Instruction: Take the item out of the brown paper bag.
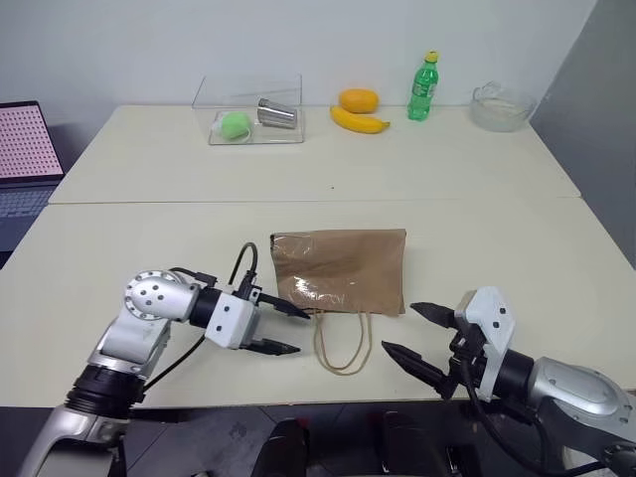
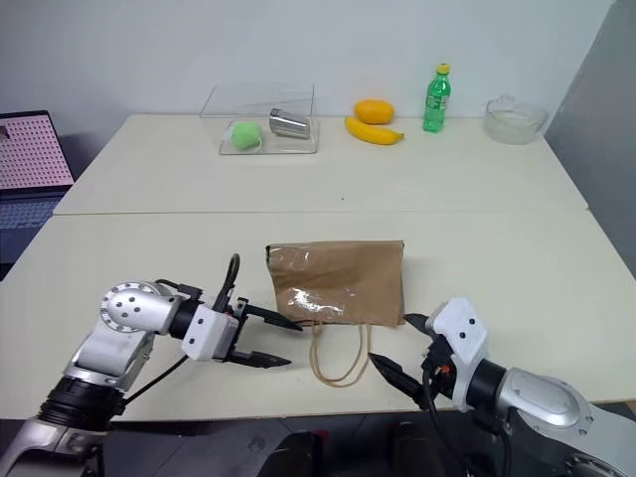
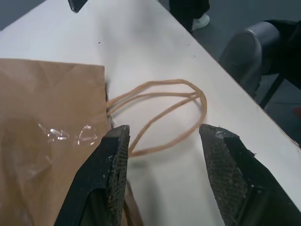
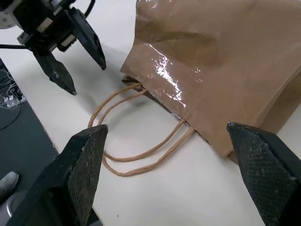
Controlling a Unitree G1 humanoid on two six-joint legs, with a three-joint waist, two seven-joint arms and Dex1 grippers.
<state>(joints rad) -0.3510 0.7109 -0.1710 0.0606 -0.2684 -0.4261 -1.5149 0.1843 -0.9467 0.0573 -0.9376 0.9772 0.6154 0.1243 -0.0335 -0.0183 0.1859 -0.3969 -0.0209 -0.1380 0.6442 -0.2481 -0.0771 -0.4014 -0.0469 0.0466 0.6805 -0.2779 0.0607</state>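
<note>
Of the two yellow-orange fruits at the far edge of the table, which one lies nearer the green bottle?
The long curved banana: its tip sits closer to the green bottle than the round orange fruit lying just behind it.

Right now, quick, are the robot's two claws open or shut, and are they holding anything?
Left gripper: open, holding nothing, beside the paper bag.
Right gripper: wide open, holding nothing, near the bag's handles.

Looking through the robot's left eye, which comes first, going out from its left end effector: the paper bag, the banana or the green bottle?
From the left end effector:
1. Brown paper bag, lying flat right beside it, handles toward the robot.
2. Banana, far across the table.
3. Green bottle, at the far edge, further to the right.
</note>
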